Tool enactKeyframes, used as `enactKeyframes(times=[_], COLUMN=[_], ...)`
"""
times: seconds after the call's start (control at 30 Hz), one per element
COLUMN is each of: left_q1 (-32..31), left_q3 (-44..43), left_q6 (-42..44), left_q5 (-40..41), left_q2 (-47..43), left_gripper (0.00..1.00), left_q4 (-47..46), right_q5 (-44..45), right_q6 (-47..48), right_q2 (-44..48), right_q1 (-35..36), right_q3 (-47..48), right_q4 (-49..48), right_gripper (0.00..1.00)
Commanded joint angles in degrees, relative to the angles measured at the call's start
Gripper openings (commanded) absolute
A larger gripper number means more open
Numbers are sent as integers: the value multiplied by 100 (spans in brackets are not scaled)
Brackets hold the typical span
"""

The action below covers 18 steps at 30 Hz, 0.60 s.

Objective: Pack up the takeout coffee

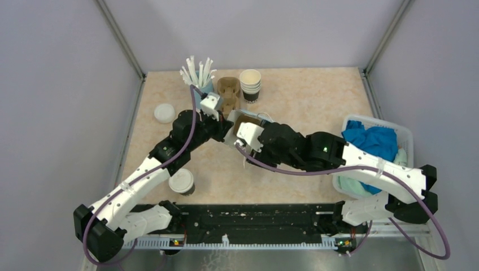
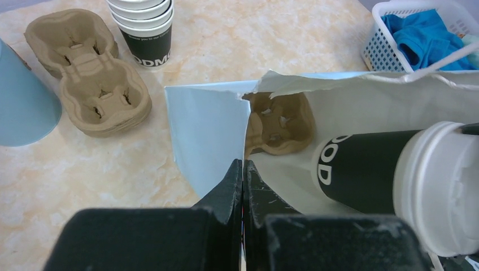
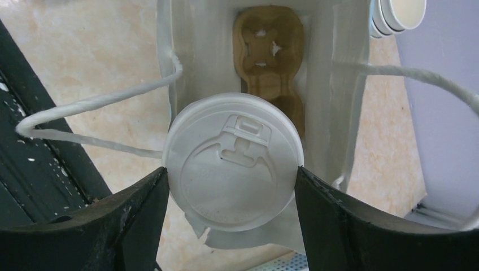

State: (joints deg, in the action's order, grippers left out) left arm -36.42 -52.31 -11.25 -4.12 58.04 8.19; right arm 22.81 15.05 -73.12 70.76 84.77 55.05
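Observation:
A white paper bag (image 2: 361, 107) stands open at mid-table, and my left gripper (image 2: 243, 164) is shut on its left edge. At the bag's bottom lies a brown pulp cup carrier (image 3: 268, 51). My right gripper (image 3: 231, 172) is shut on a takeout coffee (image 2: 367, 169), a dark cup whose white lid (image 3: 231, 135) is clamped between the fingers. This cup hangs in the bag's mouth, above the carrier. A second lidded takeout coffee (image 1: 182, 182) stands on the table near the front left, beside the left arm.
At the back stand a stack of spare carriers (image 2: 90, 79), a stack of empty cups (image 2: 146, 28) and a light blue cup of straws (image 1: 199, 76). A loose white lid (image 1: 164, 113) lies at the left. A white basket (image 1: 406, 135) of cloths sits at the right edge.

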Motion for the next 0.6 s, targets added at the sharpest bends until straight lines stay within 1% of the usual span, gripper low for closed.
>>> enactKeyframes(times=[0.0, 0.17, 0.37, 0.57], left_q1=[-15, -16, -17, -17], left_q3=[-178, -74, 360, 692], left_q6=[-87, -22, 182, 310], left_q5=[-185, -387, -363, -425], left_q2=[-11, -55, -277, -420], left_gripper=[0, 0, 0, 0], left_q4=[-205, -333, -911, -1259], right_q5=[324, 245, -130, -228], right_q6=[225, 600, 1004, 1348], right_q2=[-11, -115, -433, -655], right_q1=[39, -98, -538, -599], right_q3=[-274, -439, -347, -487], right_q4=[-416, -688, -993, -1068], right_gripper=[46, 45, 44, 42])
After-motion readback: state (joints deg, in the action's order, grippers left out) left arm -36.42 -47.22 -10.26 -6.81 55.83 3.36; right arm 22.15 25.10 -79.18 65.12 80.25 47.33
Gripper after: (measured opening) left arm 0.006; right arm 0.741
